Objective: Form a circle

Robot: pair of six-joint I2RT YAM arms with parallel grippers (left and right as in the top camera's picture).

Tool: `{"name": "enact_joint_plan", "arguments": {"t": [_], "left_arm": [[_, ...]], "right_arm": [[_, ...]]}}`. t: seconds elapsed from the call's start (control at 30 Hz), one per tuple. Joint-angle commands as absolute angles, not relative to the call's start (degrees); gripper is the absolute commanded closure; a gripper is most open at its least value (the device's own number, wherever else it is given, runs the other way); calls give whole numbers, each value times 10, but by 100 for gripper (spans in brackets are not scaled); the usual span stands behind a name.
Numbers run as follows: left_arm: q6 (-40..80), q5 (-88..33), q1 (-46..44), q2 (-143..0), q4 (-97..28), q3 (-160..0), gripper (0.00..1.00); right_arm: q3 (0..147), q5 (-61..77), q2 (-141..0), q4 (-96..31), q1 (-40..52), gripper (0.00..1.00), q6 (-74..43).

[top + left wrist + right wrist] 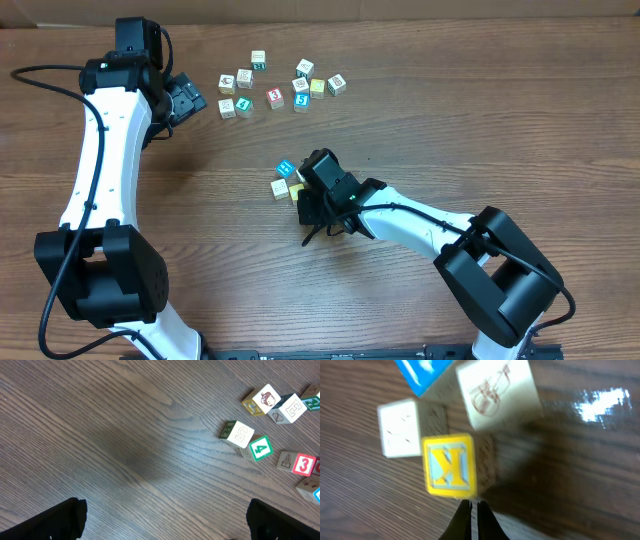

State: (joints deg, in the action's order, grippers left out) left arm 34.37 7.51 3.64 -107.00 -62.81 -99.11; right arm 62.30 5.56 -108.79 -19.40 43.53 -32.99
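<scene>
- Right gripper (471, 510) clenched, empty, tips just beside the yellow cube (449, 465).
- Blue cube (422, 372) and two whitish cubes (399, 427) huddle close by it.
- Left gripper (167, 522) spread wide, empty.

Right wrist view blurred for me; blue cube (422, 372) cut by top edge. Overhead, right end effector (303, 197) covers part of yellow cube (449, 465).

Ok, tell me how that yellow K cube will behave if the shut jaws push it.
The yellow-framed K cube looks rigid and flat-faced, so it should probably slide, not roll. An off-centre push would likely spin it. The white cube and the pale cube with a red drawing sit close, so it may nudge them.
</scene>
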Motion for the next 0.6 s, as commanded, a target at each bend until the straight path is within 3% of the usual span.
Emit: {"name": "enact_joint_plan", "arguments": {"t": [0.0, 0.27, 0.57], "left_arm": [[343, 75, 37, -1059, -628, -999, 0], [343, 75, 37, -1059, -628, -999, 1], [343, 75, 37, -1059, -628, -999, 0]], "right_arm": [[659, 57, -1051, -241, 426, 96, -321], [967, 61, -1036, -550, 347, 96, -199], [1013, 61, -1057, -545, 284, 96, -167]]}}
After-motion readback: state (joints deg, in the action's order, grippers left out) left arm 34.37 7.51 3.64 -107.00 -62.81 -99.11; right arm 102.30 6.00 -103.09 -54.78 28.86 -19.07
